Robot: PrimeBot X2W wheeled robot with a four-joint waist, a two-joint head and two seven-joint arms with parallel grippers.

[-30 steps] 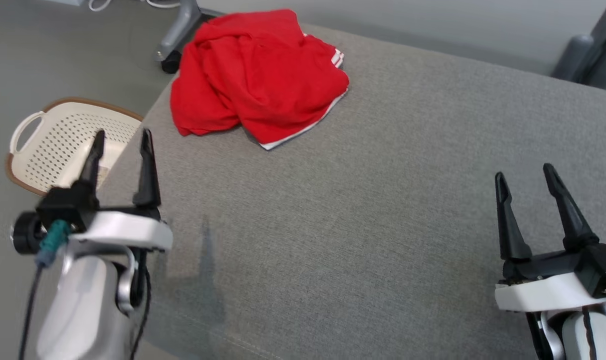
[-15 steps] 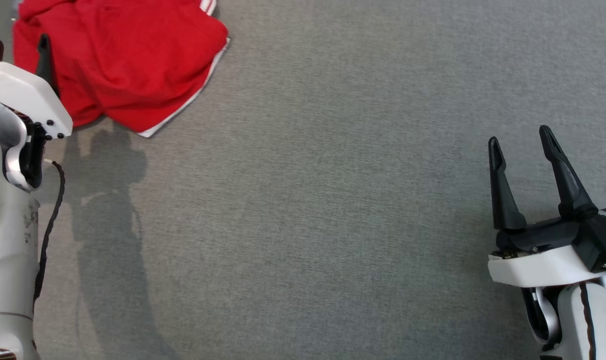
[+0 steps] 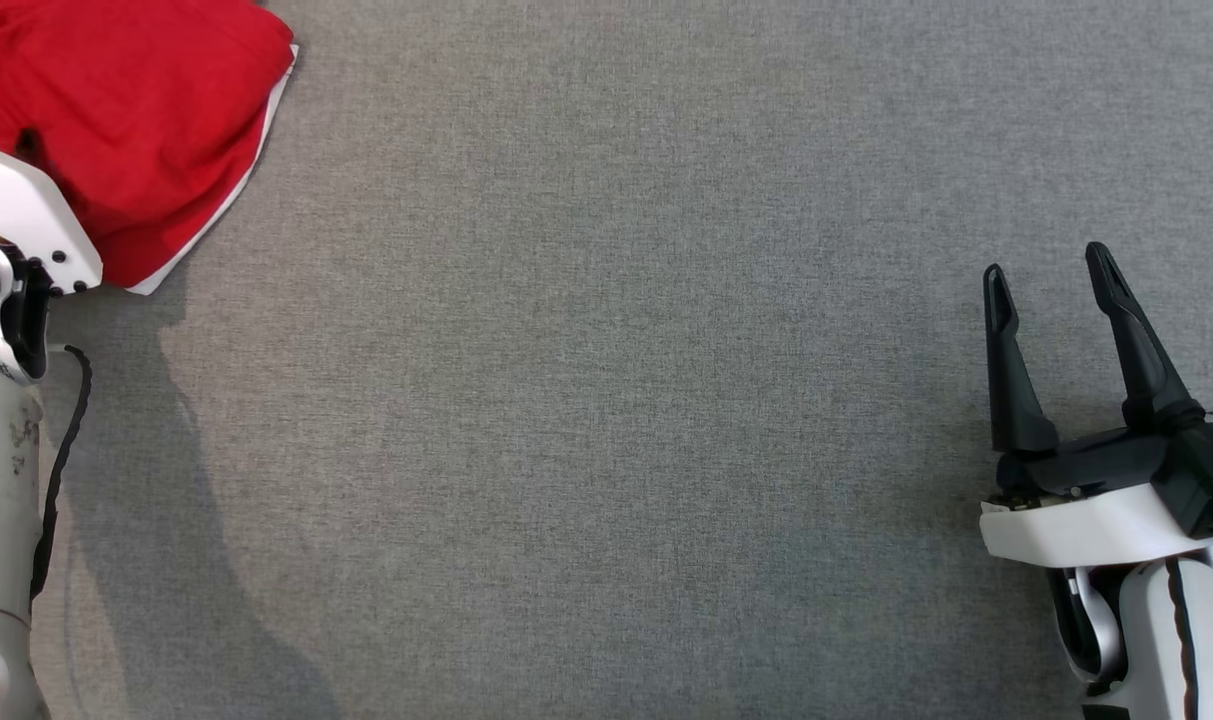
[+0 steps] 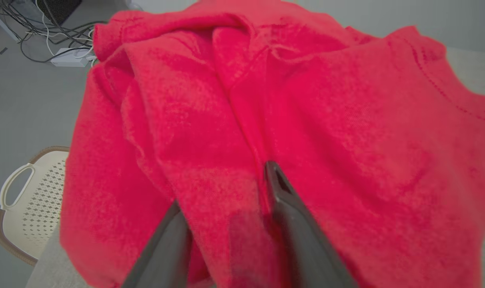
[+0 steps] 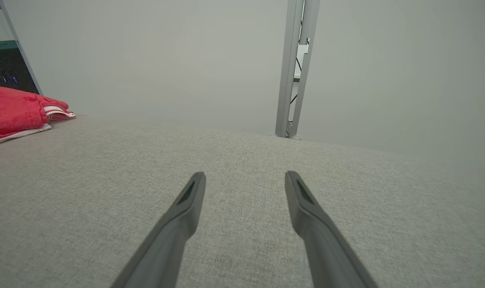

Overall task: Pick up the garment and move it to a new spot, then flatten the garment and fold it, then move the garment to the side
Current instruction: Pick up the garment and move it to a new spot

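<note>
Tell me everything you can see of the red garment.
The red garment is a soft, knit-looking piece with white trim along one hem and white stripes nearby. It is crumpled in a heap of thick folds, not flattened. It lies on the grey fabric surface, at the upper left of the head view, near the surface's edge. The left gripper is pushed into it, fingers apart astride a raised fold, one tip hidden by cloth. The right gripper is well clear of it.

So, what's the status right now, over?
Left gripper astride a fold of the crumpled red garment, clamp unclear. Right gripper open, well apart from it, over the grey surface. Nothing seen in the way.
</note>
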